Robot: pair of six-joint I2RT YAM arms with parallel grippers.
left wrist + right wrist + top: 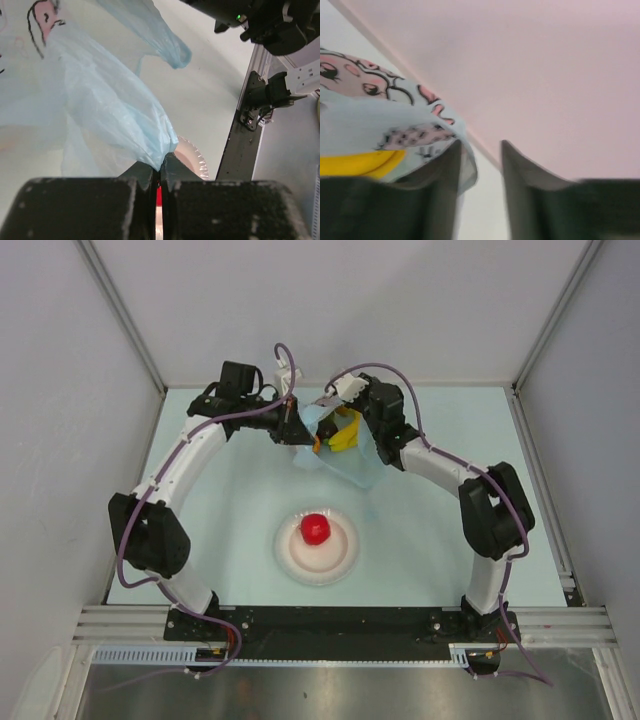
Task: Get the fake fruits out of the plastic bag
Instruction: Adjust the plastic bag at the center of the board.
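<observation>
The light-blue plastic bag (335, 445) lies at the back middle of the table, its mouth lifted. My left gripper (160, 167) is shut on a bunched edge of the plastic bag (100, 105), on the bag's left side in the top view (293, 426). My right gripper (481, 145) stands open at the bag's upper right, and the printed film (395, 115) drapes over its left finger (440, 190). A yellow banana (345, 432) shows inside the bag (360, 162). A small orange fruit (317, 444) peeks out beside it. A red apple (316, 529) rests on the white plate (340, 558).
The plate (195, 159) sits in the near middle of the table, between the two arm bases. Grey walls close in the back and both sides. In the left wrist view, the right arm's links (270, 25) and the black rail (242, 150) lie beyond the bag.
</observation>
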